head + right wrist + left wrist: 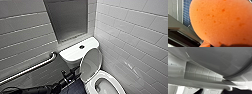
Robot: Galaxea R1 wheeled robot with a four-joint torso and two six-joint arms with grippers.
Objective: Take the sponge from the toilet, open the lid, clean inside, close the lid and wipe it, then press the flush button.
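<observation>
Gripping the sponge [220, 21] by one edge, the right gripper [228, 45] is closed on it, with wall tiles behind. Left gripper [68, 75] hovers just beside the lid [90, 62], at its left edge. Open or closed? Open. Lid stands raised, leaning back toward the tank [72, 53], with the bowl [113, 80] open in front of it. Behind the lid, the button [81, 46] sits on the tank top. A grab bar [30, 68] runs left of the lid.

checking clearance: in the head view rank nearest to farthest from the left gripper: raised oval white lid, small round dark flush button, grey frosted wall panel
1. Oval white lid, beside the left gripper.
2. Round dark flush button, on the tank.
3. Grey frosted panel, above the tank.
</observation>
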